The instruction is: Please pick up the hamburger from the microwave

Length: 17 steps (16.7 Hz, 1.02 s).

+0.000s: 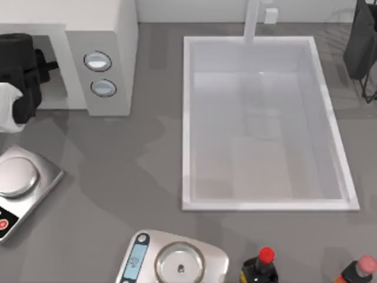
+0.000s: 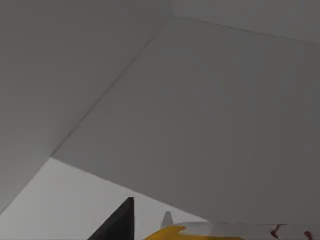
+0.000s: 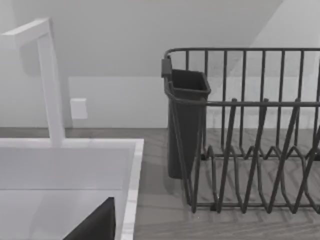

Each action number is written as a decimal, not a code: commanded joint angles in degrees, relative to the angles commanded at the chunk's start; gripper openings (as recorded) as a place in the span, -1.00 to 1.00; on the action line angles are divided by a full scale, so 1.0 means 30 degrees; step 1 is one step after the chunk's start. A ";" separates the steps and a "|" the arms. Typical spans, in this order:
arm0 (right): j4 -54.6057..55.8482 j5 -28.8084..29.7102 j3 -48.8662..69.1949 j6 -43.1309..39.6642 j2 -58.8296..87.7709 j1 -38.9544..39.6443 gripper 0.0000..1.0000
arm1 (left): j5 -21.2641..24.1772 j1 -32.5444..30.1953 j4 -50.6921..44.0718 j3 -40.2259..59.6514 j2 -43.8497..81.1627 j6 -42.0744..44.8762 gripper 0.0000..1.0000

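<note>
Top view has your left arm point(image 1: 20, 79) reaching into the open front of the microwave point(image 1: 100, 35) at the table's left edge, so the business end is tucked inside the cavity. From the left wrist camera you mostly get the pale inner walls, plus one dark finger point(image 2: 117, 225) and, right beside it, a sliver of yellow and white with red marks. That sliver is probably the hamburger point(image 2: 200, 231), sitting on the cavity floor just next to the finger, but so little shows that I'd call it a guess.

Can't tell how far the left jaws are spread or whether they've got anything, so don't assume a grip.

Risks I'd watch: closing off-centre and squirting the bun deeper in, or nudging it against the back wall. Pulling out at an angle could clip the wrist on the microwave frame.

Right arm is parked up by the dish rack point(image 3: 250, 130) beyond the sink point(image 1: 265, 124), with a dark finger corner showing and no way to read its jaws either.
</note>
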 joint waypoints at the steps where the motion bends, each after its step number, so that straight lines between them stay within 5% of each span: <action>1: 0.0000 0.0000 0.0000 0.0000 0.0000 0.0000 1.00 | -0.0673 -0.0883 -0.0447 -0.1345 -0.1520 -0.0328 -1.00; 7: 0.0000 0.0000 0.0000 0.0000 0.0000 0.0000 1.00 | -0.3165 -0.4258 -0.2727 -0.6650 -0.7000 -0.1613 -1.00; 17: 0.0000 0.0000 0.0000 0.0000 0.0000 0.0000 1.00 | -0.3507 -0.3808 -0.0433 -0.7607 -0.4753 -0.1651 -1.00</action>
